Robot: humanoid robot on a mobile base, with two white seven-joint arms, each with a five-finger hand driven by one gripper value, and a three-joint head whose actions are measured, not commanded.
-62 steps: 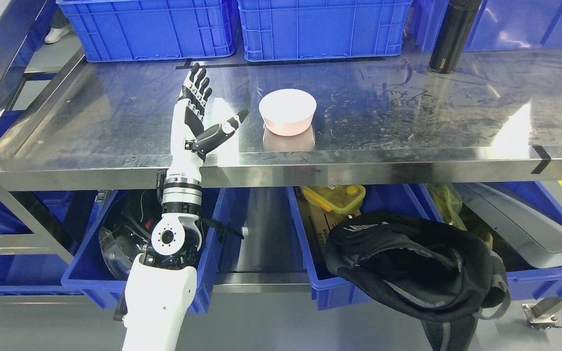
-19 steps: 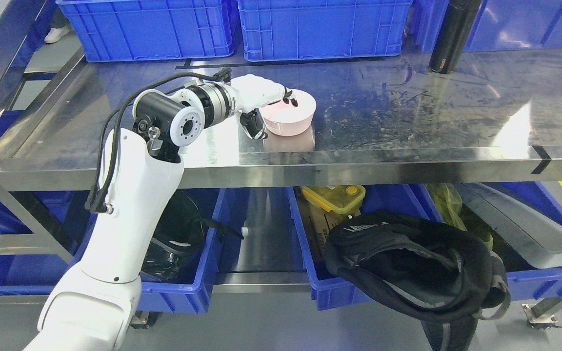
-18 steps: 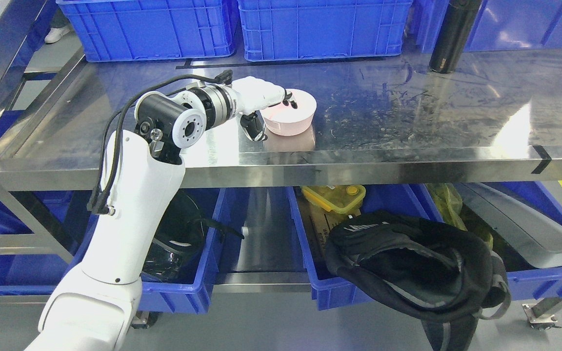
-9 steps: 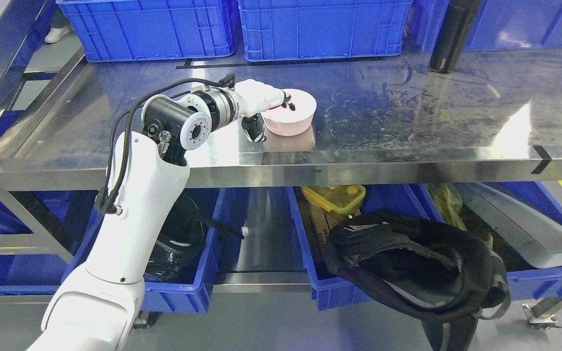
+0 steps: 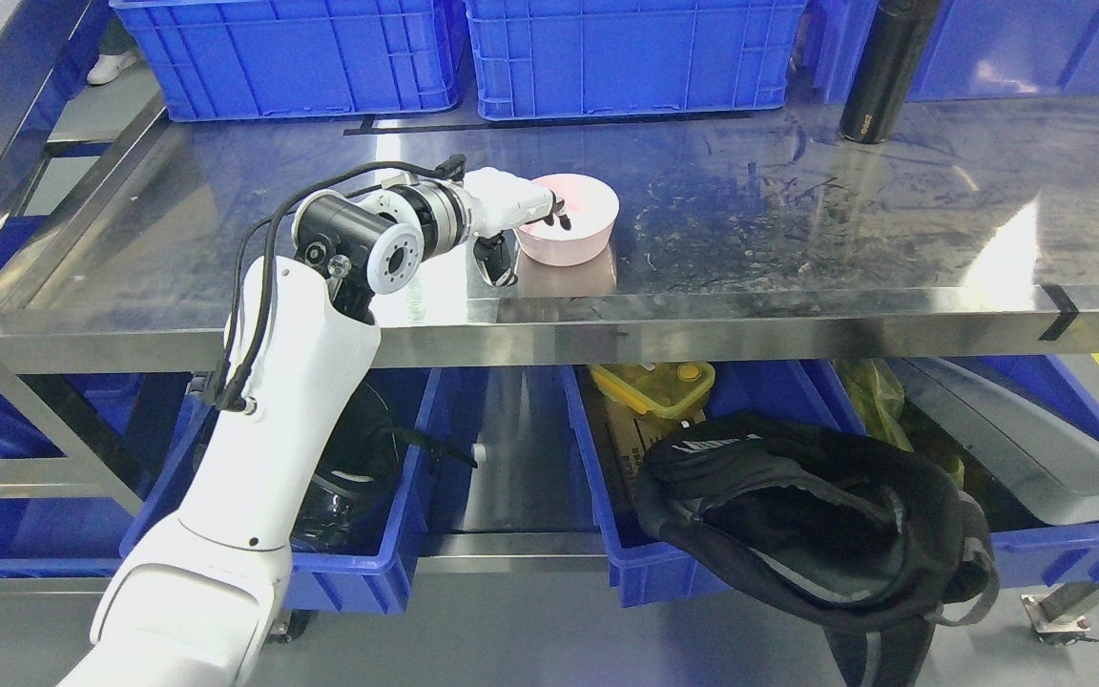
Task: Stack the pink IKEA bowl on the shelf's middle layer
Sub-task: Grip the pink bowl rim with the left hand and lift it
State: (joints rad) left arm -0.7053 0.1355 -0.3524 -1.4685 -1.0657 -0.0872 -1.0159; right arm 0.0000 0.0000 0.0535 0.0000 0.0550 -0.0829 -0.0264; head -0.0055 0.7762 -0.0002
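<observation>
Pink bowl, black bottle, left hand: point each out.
pink bowl [image 5: 580,240], head view, on its outer side wall.
black bottle [image 5: 879,81], head view, mid body.
left hand [image 5: 509,198], head view, on the white back of the hand.

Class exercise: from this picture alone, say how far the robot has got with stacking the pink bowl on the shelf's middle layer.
Done: the left hand has reached the pink bowl. In hand: its fingers hook over the bowl's left rim, thumb outside the wall. Left: the bowl sits on the steel shelf, not lifted; only one bowl shows, so nothing is stacked yet.
</observation>
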